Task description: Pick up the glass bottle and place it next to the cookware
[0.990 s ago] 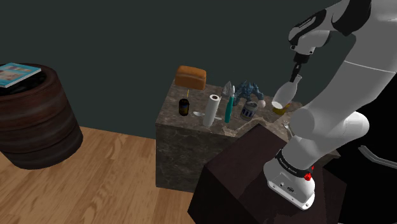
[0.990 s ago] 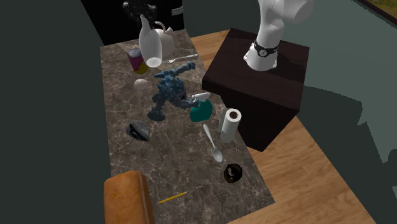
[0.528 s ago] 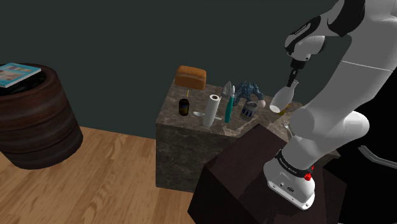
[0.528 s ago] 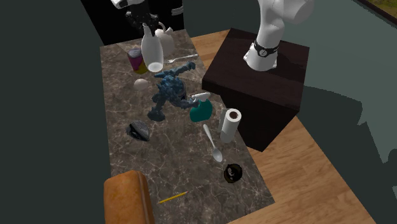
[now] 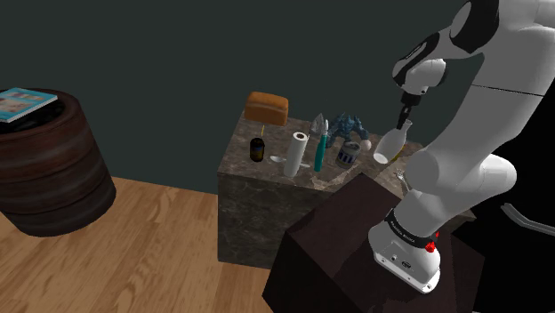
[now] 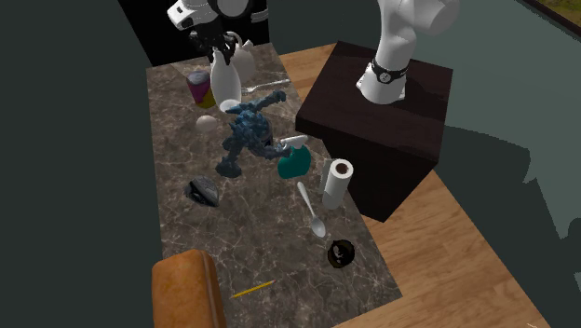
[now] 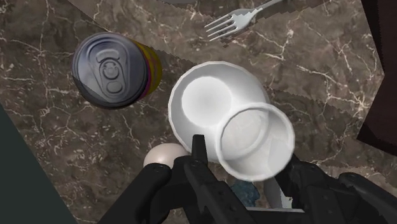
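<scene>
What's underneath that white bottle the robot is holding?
Only bare marble counter is below the bottle, with a white pot behind it and an egg beside it. The bottle hides part of the pot and counter.

The white arm (image 5: 467,169) climbs from its base, folds at a dark joint at the shoulder view's upper right, and reaches down toward that view's left. The wrist aims the black end effector (image 5: 405,114) downward at a slight tilt. Its two fingers (image 7: 198,153) clasp the neck of a white bottle (image 5: 390,145), which hangs below them.
</scene>
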{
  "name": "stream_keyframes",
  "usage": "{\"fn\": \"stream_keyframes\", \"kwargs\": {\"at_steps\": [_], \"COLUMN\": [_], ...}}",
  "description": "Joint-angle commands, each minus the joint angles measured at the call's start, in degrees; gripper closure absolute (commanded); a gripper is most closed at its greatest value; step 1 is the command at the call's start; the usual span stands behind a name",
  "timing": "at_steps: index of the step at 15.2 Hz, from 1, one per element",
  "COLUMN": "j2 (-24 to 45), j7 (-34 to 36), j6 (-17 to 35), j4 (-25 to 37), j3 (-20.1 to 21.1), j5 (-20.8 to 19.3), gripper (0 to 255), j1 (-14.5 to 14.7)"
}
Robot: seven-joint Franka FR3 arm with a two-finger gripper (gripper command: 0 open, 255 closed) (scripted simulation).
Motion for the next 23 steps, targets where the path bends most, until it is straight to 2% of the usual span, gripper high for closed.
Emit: {"fn": "stream_keyframes", "kwargs": {"at_steps": [1, 9, 10, 15, 19, 23], "j2": [1.3, 1.3, 1.3, 1.3, -2.8, -2.8], "j7": [-0.2, -0.2, -0.2, -0.2, 1.0, 1.0], "j6": [1.6, 1.6, 1.6, 1.6, -5.0, -5.0], "j4": [-0.3, -0.3, -0.3, -0.3, 2.4, 2.4], "j3": [0.2, 0.2, 0.2, 0.2, -0.2, -0.1], "j5": [0.6, 0.6, 0.6, 0.6, -1.2, -1.2], "gripper": [255, 255, 0, 0, 0, 0], "j1": [-0.2, -0.2, -0.2, -0.2, 0.9, 0.9]}}
